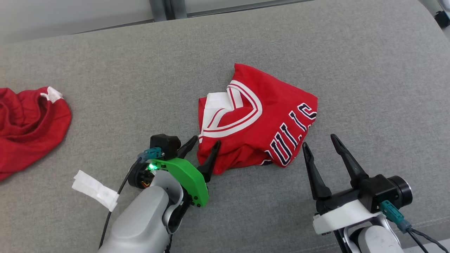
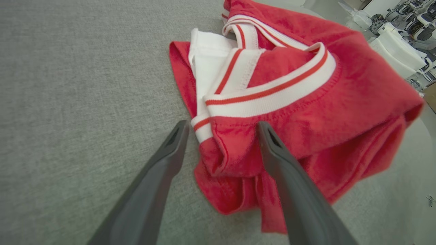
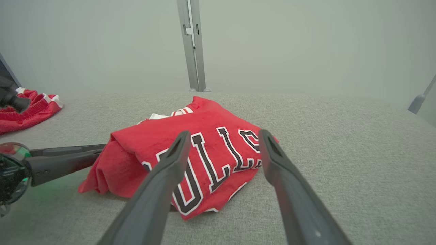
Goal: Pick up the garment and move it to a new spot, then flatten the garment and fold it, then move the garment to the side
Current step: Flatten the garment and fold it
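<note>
The garment (image 1: 260,119) is a red jersey with white and red trim and dark lettering, lying folded in a bundle mid-surface. My left gripper (image 1: 206,140) stands open at its near left corner. In the left wrist view the gripper (image 2: 223,124) has that red corner (image 2: 306,112) between its spread fingers, one finger over the cloth and the other over bare surface. My right gripper (image 1: 319,140) is open just right of the lettered edge and apart from it. Seen from the right wrist, its fingers (image 3: 224,133) frame the lettering on the garment (image 3: 211,119).
A second red cloth (image 1: 28,123) lies bunched at the far left edge, also seen from the right wrist (image 3: 30,105). White tape (image 1: 95,189) hangs on the left arm's cable. The grey padded surface (image 1: 351,70) stretches wide to the right. A metal post (image 3: 190,44) stands behind.
</note>
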You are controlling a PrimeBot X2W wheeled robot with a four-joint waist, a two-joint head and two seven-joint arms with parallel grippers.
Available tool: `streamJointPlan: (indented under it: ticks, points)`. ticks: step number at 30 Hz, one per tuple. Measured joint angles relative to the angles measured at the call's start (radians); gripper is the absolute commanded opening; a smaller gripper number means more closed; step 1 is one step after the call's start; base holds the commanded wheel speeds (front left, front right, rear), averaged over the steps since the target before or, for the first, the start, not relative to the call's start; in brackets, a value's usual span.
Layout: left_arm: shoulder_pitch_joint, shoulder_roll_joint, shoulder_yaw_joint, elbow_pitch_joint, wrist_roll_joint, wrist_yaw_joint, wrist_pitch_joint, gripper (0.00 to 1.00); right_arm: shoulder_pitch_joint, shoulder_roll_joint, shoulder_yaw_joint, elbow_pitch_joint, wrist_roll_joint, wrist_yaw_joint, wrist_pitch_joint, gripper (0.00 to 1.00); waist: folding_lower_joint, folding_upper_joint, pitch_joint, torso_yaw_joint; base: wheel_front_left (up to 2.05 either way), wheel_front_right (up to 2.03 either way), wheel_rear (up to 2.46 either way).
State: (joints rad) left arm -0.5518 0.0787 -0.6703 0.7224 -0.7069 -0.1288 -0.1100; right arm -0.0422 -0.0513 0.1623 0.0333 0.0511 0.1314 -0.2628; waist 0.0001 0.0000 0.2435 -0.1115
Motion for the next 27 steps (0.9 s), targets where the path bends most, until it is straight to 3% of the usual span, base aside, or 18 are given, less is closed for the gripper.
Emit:
streamJointPlan:
  ticks: [4,5,6,7,16,19,27]
  points:
    - [-0.021,0.009,-0.038,0.019,-0.031,0.0,-0.001,1.0,-0.006,0.0,0.0,-0.001,0.0,0.0,0.0,1.0,0.0,0.0,0.007,-0.007,0.0,0.0,0.0]
    - [-0.023,0.01,-0.049,0.022,-0.038,0.0,-0.001,0.78,-0.006,0.0,0.0,-0.001,0.0,0.0,0.0,1.0,0.0,0.0,0.007,-0.009,0.0,0.0,0.0]
    - [-0.024,0.012,-0.058,0.023,-0.044,0.0,-0.002,0.47,-0.007,0.0,0.0,-0.001,0.0,0.0,0.0,1.0,0.0,0.0001,0.007,-0.01,0.0,0.0,0.0]
    - [-0.025,0.014,-0.068,0.023,-0.049,0.0,-0.008,0.0,-0.007,0.0,-0.001,-0.002,0.0,0.0,0.0,1.0,0.0,0.0,0.006,-0.012,0.0,0.0,0.0]
    - [-0.05,0.045,-0.152,-0.004,-0.089,0.0,-0.047,0.0,-0.008,0.001,-0.001,-0.002,0.013,0.0,0.0,1.0,0.0,0.0,-0.01,-0.022,0.0,0.0,0.0]
    - [-0.062,0.044,-0.176,-0.073,-0.133,0.0,-0.042,0.0,-0.008,0.001,0.005,-0.001,0.023,0.0,0.0,1.0,0.0,0.0,-0.019,-0.028,0.0,0.0,0.0]
    - [-0.21,0.071,-0.194,-0.327,-0.327,0.0,0.14,0.0,-0.011,0.001,0.025,0.004,0.072,0.0,0.0,1.0,0.0,0.0,-0.034,-0.07,0.0,0.0,0.0]
